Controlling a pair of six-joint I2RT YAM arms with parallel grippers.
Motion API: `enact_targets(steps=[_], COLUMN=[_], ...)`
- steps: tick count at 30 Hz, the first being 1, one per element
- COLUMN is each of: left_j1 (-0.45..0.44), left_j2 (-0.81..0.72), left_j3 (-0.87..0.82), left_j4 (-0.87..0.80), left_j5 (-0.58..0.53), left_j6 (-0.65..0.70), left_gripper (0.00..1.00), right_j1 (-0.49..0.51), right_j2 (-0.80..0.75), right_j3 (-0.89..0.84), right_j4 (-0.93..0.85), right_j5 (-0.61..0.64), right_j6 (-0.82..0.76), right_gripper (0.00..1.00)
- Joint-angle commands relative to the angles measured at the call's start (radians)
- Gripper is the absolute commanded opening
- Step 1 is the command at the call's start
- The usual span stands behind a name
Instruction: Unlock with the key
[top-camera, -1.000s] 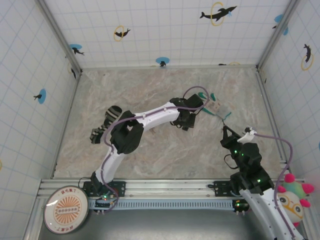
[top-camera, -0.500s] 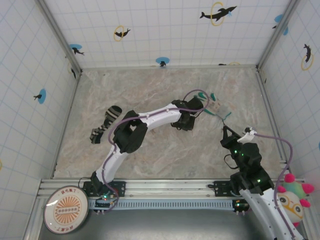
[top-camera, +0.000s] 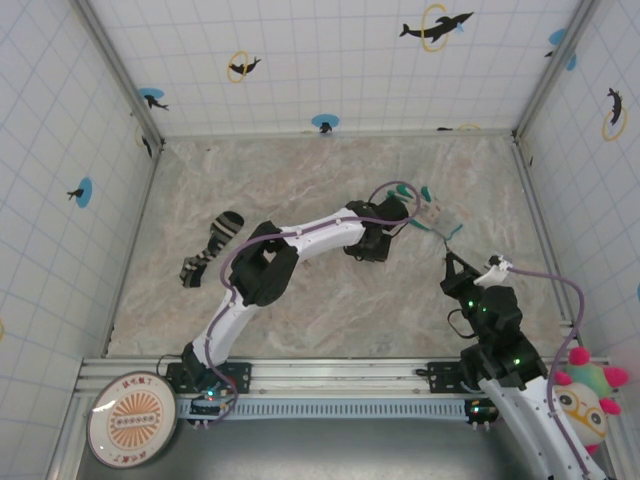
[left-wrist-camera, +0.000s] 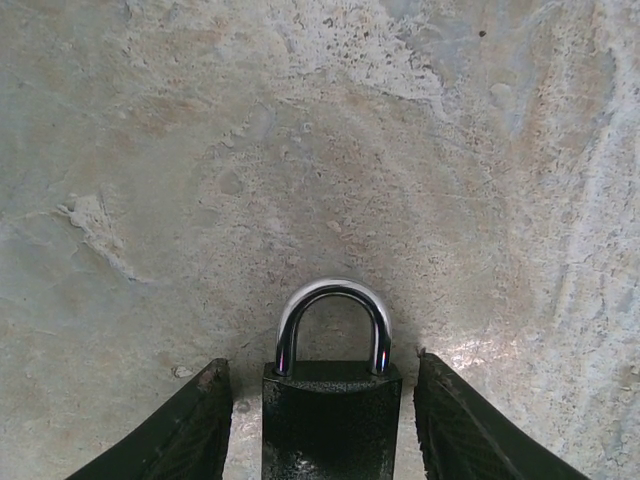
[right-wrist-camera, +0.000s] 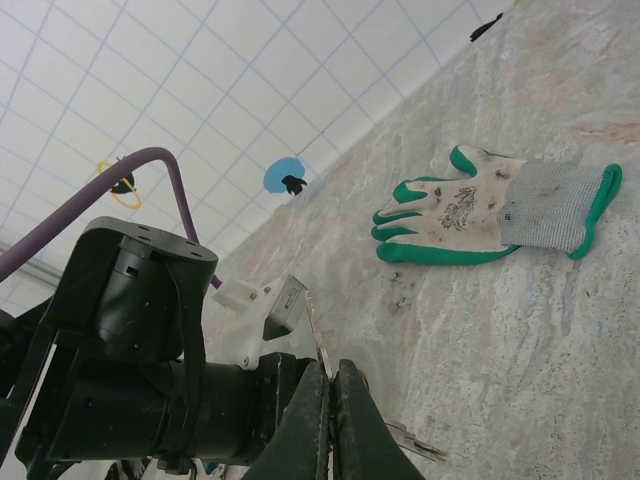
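Where right tool (right-wrist-camera: 335, 374) closes, key (right-wrist-camera: 314, 325) pinched inside, blade protruding beyond

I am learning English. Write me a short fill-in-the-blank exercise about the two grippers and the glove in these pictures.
1. The fingers of the left gripper stand on either side of the ___.
2. The glove lying on the table has ___ fingertips.
3. The right gripper is ___ on the thin key.

Missing words: padlock; green; shut.
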Motion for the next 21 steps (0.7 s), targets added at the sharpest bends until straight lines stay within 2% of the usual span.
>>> enact_targets(steps=[1, 4, 11, 16, 21], left_j1=[-0.006, -0.006, -0.007, 0.003, 0.046], left_j2=[0.063, 0.057, 0.036, -0.062, -0.234], left_j3=[-0.007, -0.016, -0.039, -0.104, -0.266], left_j4=[-0.060, -0.070, -0.070, -0.004, 0.151], left_j5=[0.022, 0.031, 0.033, 0.037, 0.061], left_j6=[0.028, 0.031, 0.026, -0.016, -0.106], left_gripper=[0.45, 0.34, 0.17, 0.13, 0.11], right_j1=[-0.005, -0.006, -0.006, -0.007, -0.006], right_j2=[-0.018, -0.020, -0.019, 0.006, 0.073], right_j3=[-0.025, -0.026, -0.041, -0.040, -0.051], right_j4=[0.031, 0.030, 0.050, 0.070, 0.171], right_j5=[0.010, 0.012, 0.012, -0.020, -0.099], right_j6=[0.010, 0.010, 0.021, 0.011, -0.020], right_gripper=[0.00, 0.00, 0.00, 0.00, 0.00])
